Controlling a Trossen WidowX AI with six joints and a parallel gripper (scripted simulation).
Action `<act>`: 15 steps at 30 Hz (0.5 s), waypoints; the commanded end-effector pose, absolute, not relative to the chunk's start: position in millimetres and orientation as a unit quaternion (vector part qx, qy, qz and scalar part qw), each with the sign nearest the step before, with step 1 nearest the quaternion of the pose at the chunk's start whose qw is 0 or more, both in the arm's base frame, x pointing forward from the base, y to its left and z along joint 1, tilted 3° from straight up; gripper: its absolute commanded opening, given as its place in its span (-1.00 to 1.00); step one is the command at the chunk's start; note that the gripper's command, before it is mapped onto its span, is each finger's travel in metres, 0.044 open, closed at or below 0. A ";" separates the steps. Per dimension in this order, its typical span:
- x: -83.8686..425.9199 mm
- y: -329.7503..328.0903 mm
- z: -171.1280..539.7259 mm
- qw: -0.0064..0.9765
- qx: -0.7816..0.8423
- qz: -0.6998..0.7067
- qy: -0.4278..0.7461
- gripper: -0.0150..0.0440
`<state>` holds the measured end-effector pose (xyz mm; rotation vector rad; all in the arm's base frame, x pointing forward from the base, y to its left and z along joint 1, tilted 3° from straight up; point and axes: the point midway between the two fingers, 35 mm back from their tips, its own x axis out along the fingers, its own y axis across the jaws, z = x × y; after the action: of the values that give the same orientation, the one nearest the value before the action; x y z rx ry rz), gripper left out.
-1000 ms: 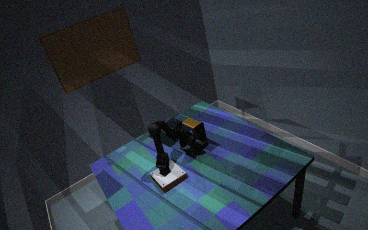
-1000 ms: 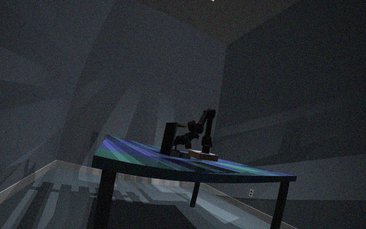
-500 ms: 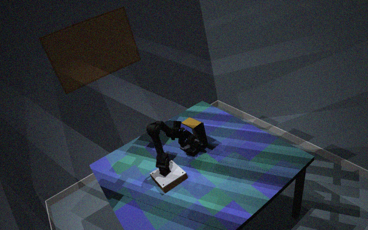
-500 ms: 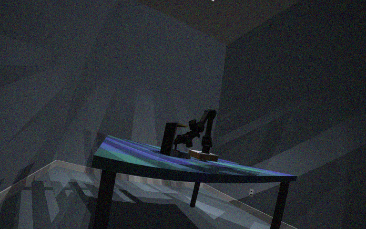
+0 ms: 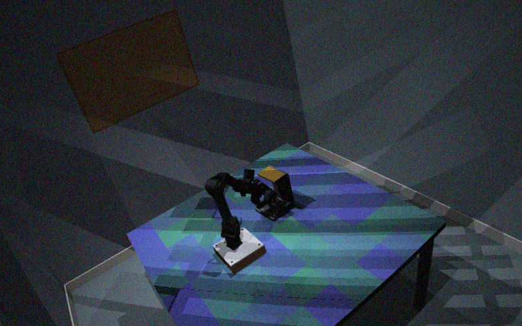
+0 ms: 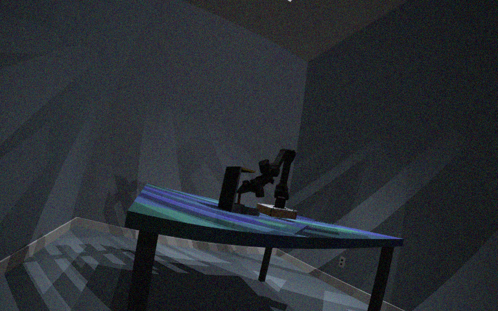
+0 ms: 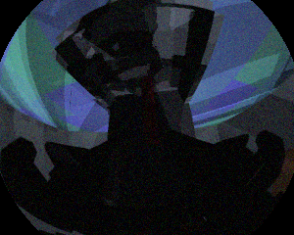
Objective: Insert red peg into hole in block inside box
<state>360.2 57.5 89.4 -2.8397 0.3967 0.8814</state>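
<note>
The box shows its tall dark back wall and low dark sides. The flat roof, orange-yellow on top, sticks out from that wall. The red peg stands about upright in front of the back wall, below the roof; its lower end is hidden by the box side in the exterior view. My gripper is open, reaching in through the front under the roof, with its fingers around the peg's upper part. The block and its hole are too dark to make out, so the peg's depth cannot be told.
The arm's white-topped base stands on the patterned table in front of the box. The wrist hangs just outside the roof's front edge. Striped shadows cover the scene.
</note>
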 end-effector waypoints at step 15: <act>348.1 58.4 111.1 0.072 -0.944 0.293 0.132 0.25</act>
<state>349.0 58.7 105.5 -2.8397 0.3958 0.8951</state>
